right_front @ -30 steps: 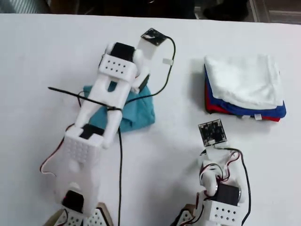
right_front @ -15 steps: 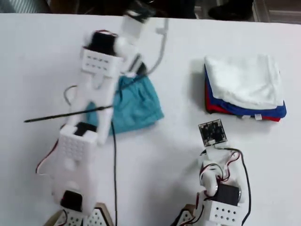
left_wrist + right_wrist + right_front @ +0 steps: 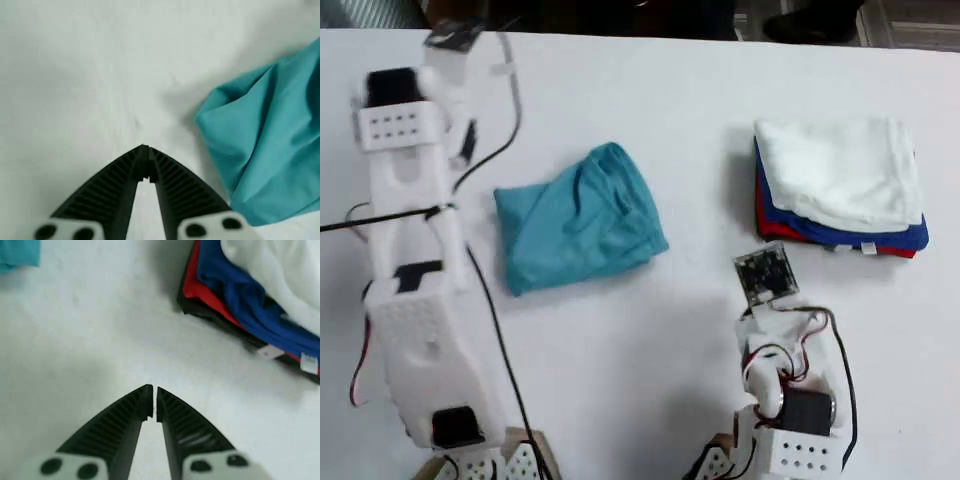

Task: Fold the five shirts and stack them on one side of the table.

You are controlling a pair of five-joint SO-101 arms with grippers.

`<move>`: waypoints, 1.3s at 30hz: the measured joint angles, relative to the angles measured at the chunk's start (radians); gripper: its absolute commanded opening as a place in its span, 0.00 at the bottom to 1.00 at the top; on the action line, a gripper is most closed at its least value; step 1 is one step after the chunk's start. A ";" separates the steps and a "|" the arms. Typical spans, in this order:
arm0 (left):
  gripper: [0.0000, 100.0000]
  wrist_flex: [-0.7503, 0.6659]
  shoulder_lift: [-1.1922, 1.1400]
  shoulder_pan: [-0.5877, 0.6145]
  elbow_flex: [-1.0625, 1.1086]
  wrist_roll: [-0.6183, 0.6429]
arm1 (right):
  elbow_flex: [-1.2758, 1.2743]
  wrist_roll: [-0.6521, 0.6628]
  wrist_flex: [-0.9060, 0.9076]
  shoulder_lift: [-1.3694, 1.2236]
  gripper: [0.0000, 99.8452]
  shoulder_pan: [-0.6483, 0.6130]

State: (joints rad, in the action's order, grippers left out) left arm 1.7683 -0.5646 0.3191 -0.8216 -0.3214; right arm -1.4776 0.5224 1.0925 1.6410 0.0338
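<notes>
Teal shirt [image 3: 582,217] apart from folded stack [image 3: 840,185]

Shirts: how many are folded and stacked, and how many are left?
Done: four folded shirts sit in the stack, white shirt on top, then blue, red and a dark one. In hand: nothing; the left end effector and right end effector are shut and empty. Left: the teal shirt lies loosely folded by itself mid-table, not yet on the stack.

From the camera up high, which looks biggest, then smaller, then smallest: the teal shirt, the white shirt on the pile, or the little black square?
1. Teal shirt and white shirt: they look about alike, too close to rank.
2. Black square: clearly the smallest.
</notes>
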 measured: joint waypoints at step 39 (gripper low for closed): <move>0.02 -0.520 -0.098 -0.094 0.466 0.410 | 1.422 -0.503 -0.023 -1.956 0.02 -0.465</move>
State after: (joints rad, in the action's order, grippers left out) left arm 1.2482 -0.6628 0.2256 -0.3552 0.0882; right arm -0.0552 0.0192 1.0694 -0.3153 -0.4312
